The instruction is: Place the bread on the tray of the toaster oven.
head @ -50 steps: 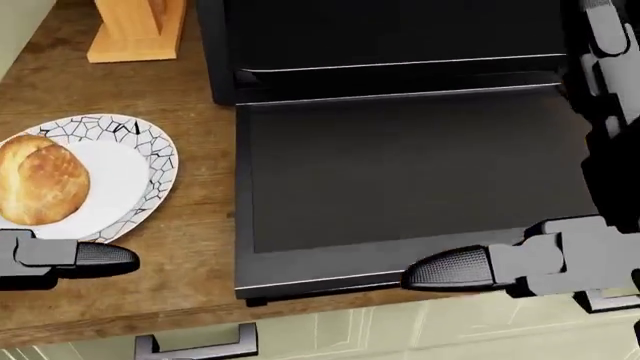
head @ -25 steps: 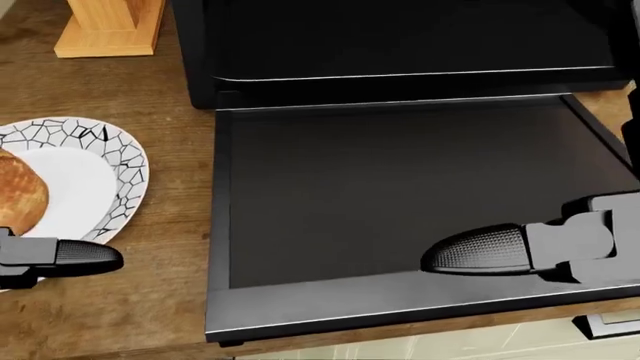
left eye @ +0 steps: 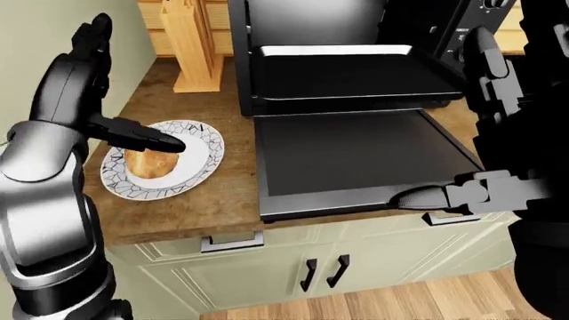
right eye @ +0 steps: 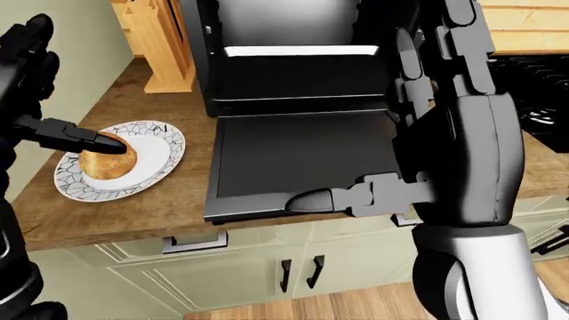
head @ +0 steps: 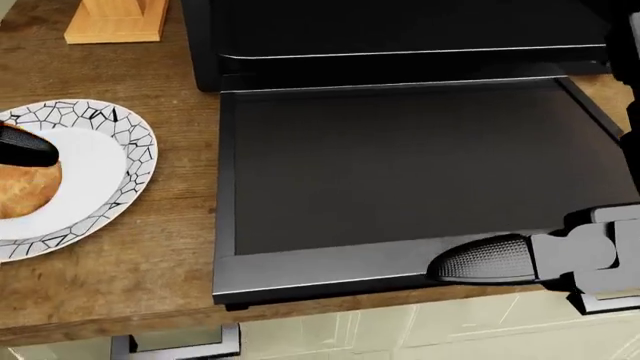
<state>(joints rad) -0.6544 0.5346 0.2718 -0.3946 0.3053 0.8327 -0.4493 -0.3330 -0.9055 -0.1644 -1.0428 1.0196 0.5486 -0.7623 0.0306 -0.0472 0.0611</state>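
A round golden bread roll [left eye: 149,163] lies on a white plate with a black crackle rim [left eye: 203,155], left of the toaster oven in the left-eye view. My left hand [left eye: 165,141] is open, one dark finger stretched over the top of the roll, not closed round it. The black toaster oven stands with its door [left eye: 355,150] folded down flat, and its dark tray [left eye: 355,73] shows inside above the door. Open as well, my right hand [head: 480,260] rests a fingertip at the door's near edge.
A wooden knife block [left eye: 191,47] stands on the wooden counter [left eye: 191,207] above the plate. Pale green cabinet doors with dark handles [left eye: 320,272] run below the counter edge. A black stove [right eye: 542,73] lies to the right in the right-eye view.
The head view has shifted a little. My left finger rose from below the plate to over the bread. The right hand stays at the door's edge.
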